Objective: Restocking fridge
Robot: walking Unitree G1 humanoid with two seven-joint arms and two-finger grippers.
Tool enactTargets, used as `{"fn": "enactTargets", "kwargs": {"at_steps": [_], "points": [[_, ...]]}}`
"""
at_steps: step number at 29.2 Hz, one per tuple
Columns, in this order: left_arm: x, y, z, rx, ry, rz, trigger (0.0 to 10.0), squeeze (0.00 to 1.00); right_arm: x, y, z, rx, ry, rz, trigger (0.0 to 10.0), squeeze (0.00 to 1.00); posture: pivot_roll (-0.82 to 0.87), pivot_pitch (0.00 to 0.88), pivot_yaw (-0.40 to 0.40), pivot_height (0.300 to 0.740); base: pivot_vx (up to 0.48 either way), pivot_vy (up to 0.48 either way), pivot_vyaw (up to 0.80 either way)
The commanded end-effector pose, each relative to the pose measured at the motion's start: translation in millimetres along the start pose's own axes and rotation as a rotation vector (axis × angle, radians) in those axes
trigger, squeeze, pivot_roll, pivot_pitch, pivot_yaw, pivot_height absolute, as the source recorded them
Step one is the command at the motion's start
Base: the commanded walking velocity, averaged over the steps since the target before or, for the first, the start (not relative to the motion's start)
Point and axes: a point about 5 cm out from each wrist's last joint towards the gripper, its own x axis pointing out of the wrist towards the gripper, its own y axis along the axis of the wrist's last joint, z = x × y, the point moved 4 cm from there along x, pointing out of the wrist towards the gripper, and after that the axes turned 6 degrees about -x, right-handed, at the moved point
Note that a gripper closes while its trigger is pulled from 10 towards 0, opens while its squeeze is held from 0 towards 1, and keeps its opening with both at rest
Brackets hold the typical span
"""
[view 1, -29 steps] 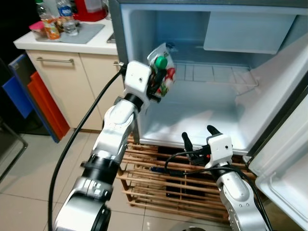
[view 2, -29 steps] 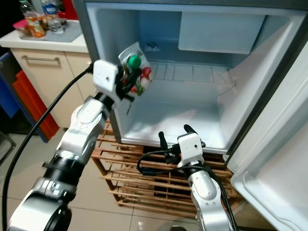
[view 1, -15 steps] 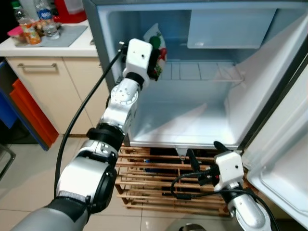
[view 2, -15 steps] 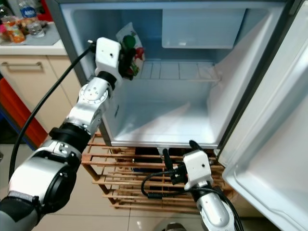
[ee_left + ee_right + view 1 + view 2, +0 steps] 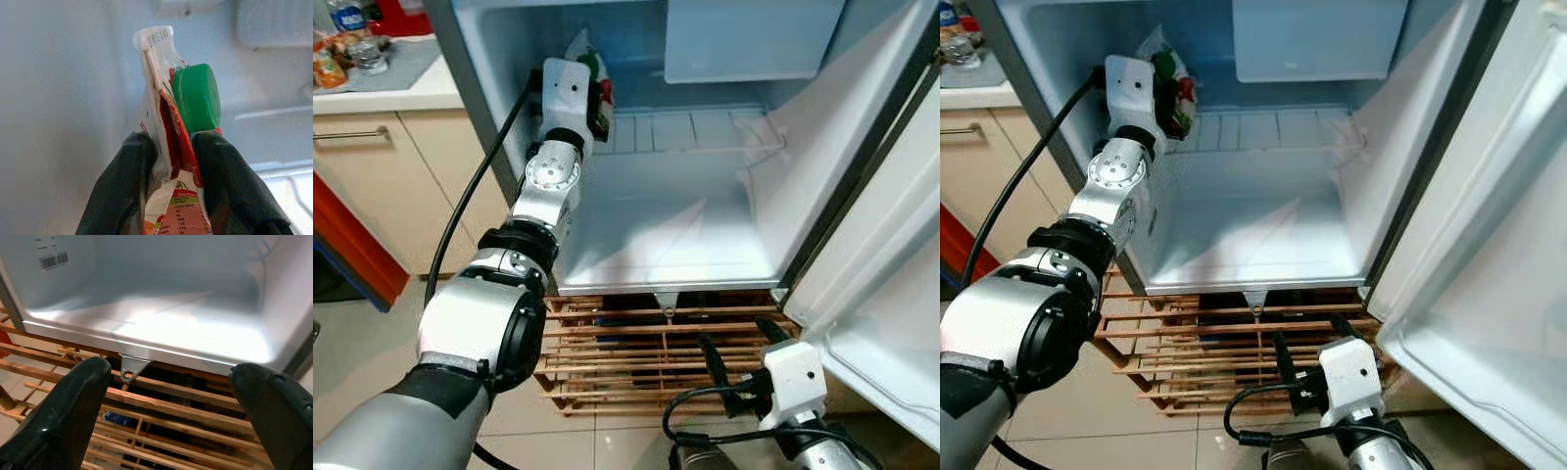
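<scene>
While gripping the pouch (image 5: pixel 168 147), the left pincer (image 5: pixel 171 166) nears the fridge (image 5: pixel 705 245) wall.

pouch (image 5: pixel 168 147) bottom cut off, label print unreadable

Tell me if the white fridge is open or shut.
Open: the white fridge shows its bare interior, its door swung wide to the right.

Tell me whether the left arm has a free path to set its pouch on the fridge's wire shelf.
Probably yes. The left gripper, shut on the pouch, is already inside the open fridge at the height of the wire shelf, and nothing stands on that shelf. The right gripper hangs low, by the wooden rack.
</scene>
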Motion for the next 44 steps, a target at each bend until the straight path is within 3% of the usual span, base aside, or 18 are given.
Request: {"fn": "enactTargets", "kwargs": {"at_steps": [1,4,6,7,19,25,32,36,42,44], "points": [[3.4,4,-6.4,-0.002,0.047,-0.015,10.0,0.04,-2.2,4,-0.7,-0.005,-0.001,0.002,10.0,0.0,-0.43,0.093,0.091,0.74,0.0,0.0,0.0],[3.5,3,-3.3,0.015,0.053,-0.025,10.0,0.09,-2.3,5,-1.0,-0.007,0.002,-0.005,10.0,0.0,-0.43,0.092,0.092,0.74,0.0,0.0,0.0],[3.8,2,0.8,0.021,0.043,-0.039,10.0,0.65,-1.3,5,-0.8,-0.01,0.003,-0.006,10.0,0.0,-0.44,0.089,0.102,0.74,0.0,0.0,0.0],[4.3,3,1.6,0.023,0.041,-0.042,10.0,1.0,-0.9,6,0.0,-0.012,0.0,-0.005,10.0,0.0,-0.44,0.087,0.105,0.74,0.0,0.0,0.0],[9.8,21,3.4,0.056,0.06,0.008,10.0,1.0,2.3,11,-1.6,0.014,-0.016,0.02,10.0,0.0,-0.44,0.07,0.123,0.74,0.0,0.0,0.0],[12.3,32,-3.0,0.065,0.112,0.044,10.0,1.0,11.1,44,-1.8,0.142,0.012,0.176,10.0,0.0,-0.42,0.064,0.127,0.74,0.0,0.0,0.0],[15.3,47,-1.8,0.082,0.119,0.087,10.0,1.0,18.2,58,0.3,0.16,0.01,0.224,10.0,0.0,-0.42,0.058,0.13,0.74,0.0,0.0,0.0],[17.1,61,6.5,0.106,0.088,0.137,10.0,1.0,18.3,55,-0.7,0.158,0.014,0.215,10.0,0.0,-0.4,0.055,0.13,0.74,0.0,0.0,0.0],[13.2,55,28.7,0.106,-0.019,0.136,10.0,1.0,22.5,52,-3.5,0.161,0.024,0.202,10.0,0.0,-0.38,0.047,0.129,0.74,0.0,0.0,0.0],[9.6,59,35.8,0.121,-0.066,0.188,10.0,1.0,27.0,51,-2.8,0.162,0.023,0.206,10.0,0.0,-0.36,0.037,0.13,0.74,0.0,0.0,0.0]]}}
